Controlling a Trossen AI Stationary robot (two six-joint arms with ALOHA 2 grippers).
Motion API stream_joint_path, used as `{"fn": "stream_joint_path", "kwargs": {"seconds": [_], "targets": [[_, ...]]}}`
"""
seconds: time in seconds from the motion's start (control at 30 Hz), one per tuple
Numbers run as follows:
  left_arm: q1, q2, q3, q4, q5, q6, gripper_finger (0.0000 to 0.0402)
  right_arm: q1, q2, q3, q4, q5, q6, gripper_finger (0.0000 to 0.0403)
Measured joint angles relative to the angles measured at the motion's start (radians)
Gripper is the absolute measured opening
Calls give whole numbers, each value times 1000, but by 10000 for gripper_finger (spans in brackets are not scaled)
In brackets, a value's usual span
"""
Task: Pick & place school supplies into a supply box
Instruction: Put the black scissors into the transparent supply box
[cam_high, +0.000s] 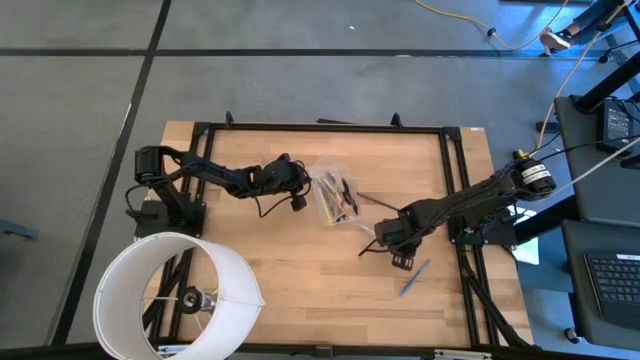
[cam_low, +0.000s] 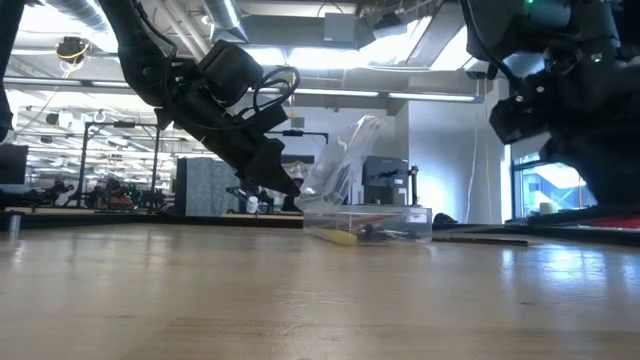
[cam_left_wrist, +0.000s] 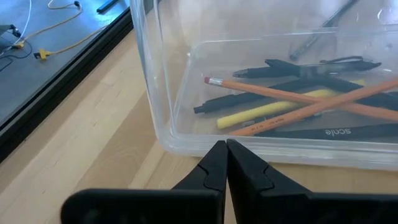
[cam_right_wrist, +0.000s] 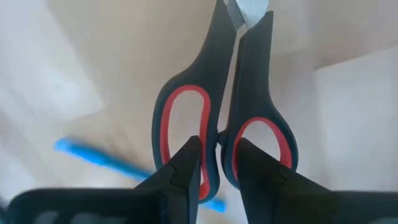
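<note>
The clear supply box (cam_high: 335, 195) (cam_low: 368, 220) stands mid-table with its lid tipped open. Inside it lie black pens, orange pencils (cam_left_wrist: 292, 96) and a yellow marker. My left gripper (cam_high: 298, 198) (cam_left_wrist: 225, 146) is shut, its tips by the top rim of the box's wall (cam_left_wrist: 155, 93); whether they touch, I cannot tell. My right gripper (cam_high: 400, 258) (cam_right_wrist: 217, 142), right of the box, is shut on the scissors (cam_right_wrist: 217, 81), which have black handles lined with red. A blue pen (cam_high: 415, 277) (cam_right_wrist: 93, 155) lies flat on the table beside it. My right gripper pinches the scissors by the inner bars of the two handle loops (cam_right_wrist: 219, 134), where they meet. One finger (cam_right_wrist: 186, 168) lies over each loop. The shut blades point straight away from the fingers. The scissors look lifted off the table.
A large white round cylinder (cam_high: 180, 295) stands at the near left corner. A thin dark pen (cam_high: 378, 203) lies just right of the box. A black frame (cam_high: 455, 160) rims the table. Bare wood lies between the box and the near edge.
</note>
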Motion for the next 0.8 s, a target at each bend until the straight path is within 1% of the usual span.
{"fn": "stream_joint_path", "kwargs": {"seconds": [0.2, 0.33, 0.43, 0.5, 0.67, 0.8], "targets": [[0, 0, 0, 0, 1, -4, 6, 0, 0, 0, -6, -111, 56, 89], [-2, 0, 0, -10, 3, -4, 8, 0, -8, 1, -31, -138, 75, 89], [-3, 0, 0, -27, 3, -4, 6, 0, -34, 2, -51, -137, 79, 89], [-4, 0, 0, -34, 3, -4, 4, 0, -59, 2, -53, -119, 98, 89], [-3, 0, -1, -45, 3, -4, 5, -12, -139, 2, -84, -33, 166, 90], [-3, 0, -1, -46, 3, -4, 5, -69, -185, 3, -86, 46, 233, 90]]}}
